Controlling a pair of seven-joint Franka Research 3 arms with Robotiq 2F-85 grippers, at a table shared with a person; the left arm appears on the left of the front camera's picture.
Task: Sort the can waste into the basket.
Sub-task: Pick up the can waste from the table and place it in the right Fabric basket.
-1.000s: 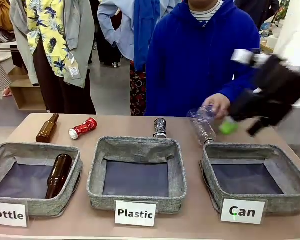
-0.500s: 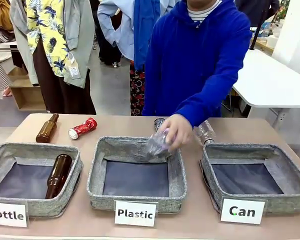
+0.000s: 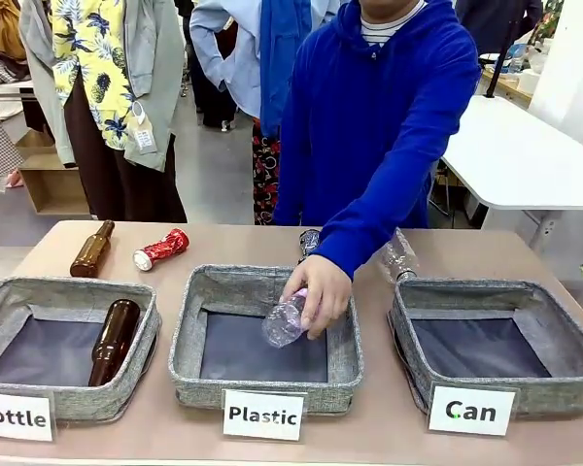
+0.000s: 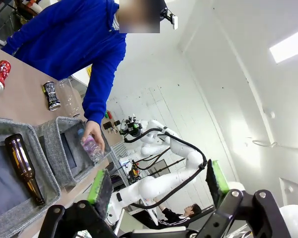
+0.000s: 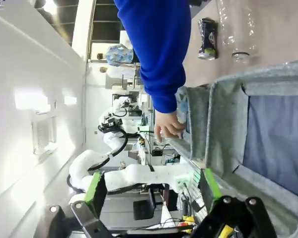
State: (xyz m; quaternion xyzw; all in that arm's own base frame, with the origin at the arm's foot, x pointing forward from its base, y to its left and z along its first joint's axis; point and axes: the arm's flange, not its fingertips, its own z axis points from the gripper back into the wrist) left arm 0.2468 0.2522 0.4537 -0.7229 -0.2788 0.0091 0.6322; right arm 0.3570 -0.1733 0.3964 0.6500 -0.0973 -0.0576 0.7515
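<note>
Front view: you have the red can [image 3: 161,249] lying far left on the counter [image 3: 389,432] and the black can [image 3: 309,240] far middle, both outside the Can basket [image 3: 486,291] at the right. A person's hand [image 3: 318,289] holds a clear bottle [image 3: 284,320] over the middle basket [image 3: 187,330].

Left wrist view: your left fingers [image 4: 97,187] gape wide, holding nothing.

Right wrist view: your right fingers [image 5: 95,192] are spread wide too, empty.

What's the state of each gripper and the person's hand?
Left gripper: open, empty.
Right gripper: open, empty.
Person's hand: holding a plastic bottle over the Plastic basket.
</note>
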